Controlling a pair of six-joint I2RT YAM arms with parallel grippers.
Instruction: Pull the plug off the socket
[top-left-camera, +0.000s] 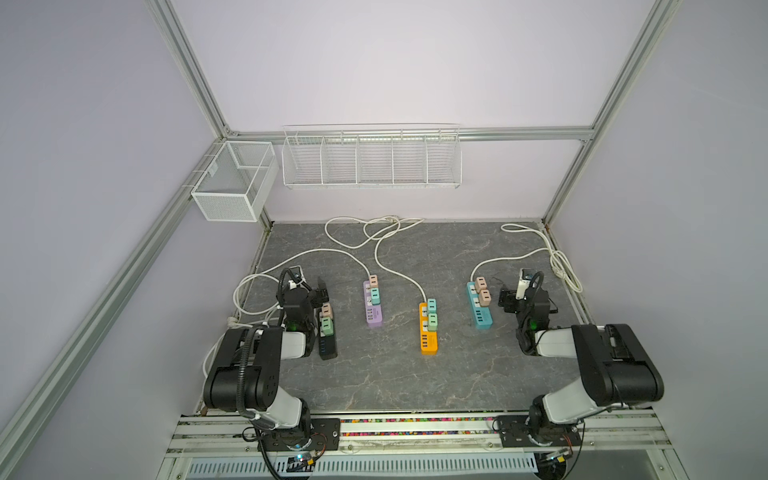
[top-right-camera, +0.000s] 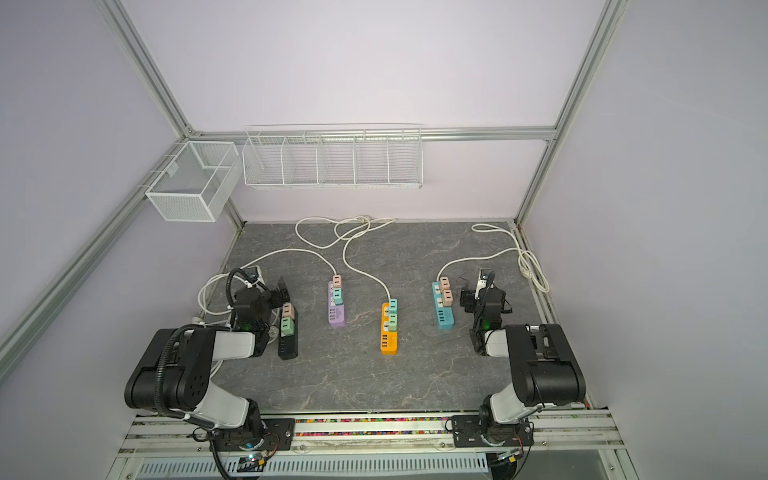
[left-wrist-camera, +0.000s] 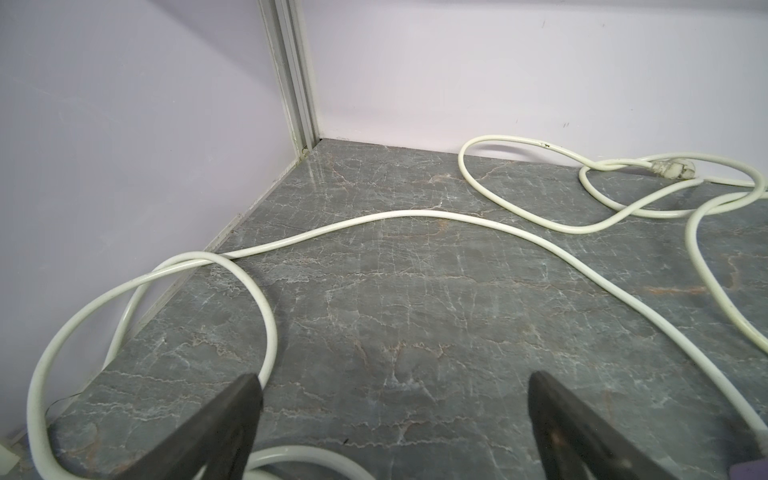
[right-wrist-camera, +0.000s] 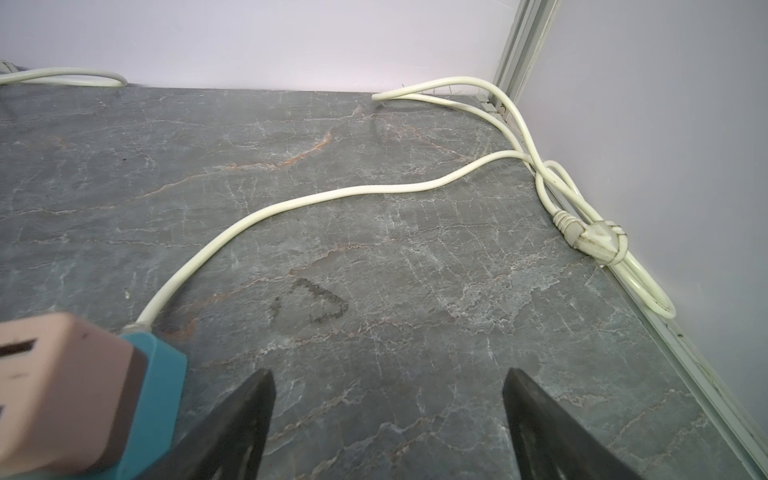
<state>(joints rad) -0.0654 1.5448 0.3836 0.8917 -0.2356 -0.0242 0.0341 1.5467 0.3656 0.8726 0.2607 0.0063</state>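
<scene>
1. Four power strips lie on the grey marble table (top-left-camera: 415, 374) in both top views, each with two plugs seated in its sockets (none is lifted out).
2. Left of centre, the black power strip (top-left-camera: 328, 347) carries a beige plug (top-left-camera: 326, 309) and a green plug (top-left-camera: 327, 326).
3. The left gripper (top-left-camera: 319, 293) hovers at that strip's far end, jaws spread wide and holding nothing. The left wrist view shows only bare table and white cord (left-wrist-camera: 415, 214) beyond its fingers (left-wrist-camera: 232, 415).
4. The purple power strip (top-left-camera: 374, 318) and orange power strip (top-left-camera: 429, 343) sit mid-frame, well apart from both grippers.
5. Right of centre, the blue power strip (top-left-camera: 482, 318) holds a tan end plug (top-left-camera: 481, 283) and a tan second plug (top-left-camera: 484, 296).
6. The right gripper (top-left-camera: 507, 300) sits just beside that strip on its right, jaws parted and empty (the right wrist view catches the tan end plug next to one finger).
</scene>
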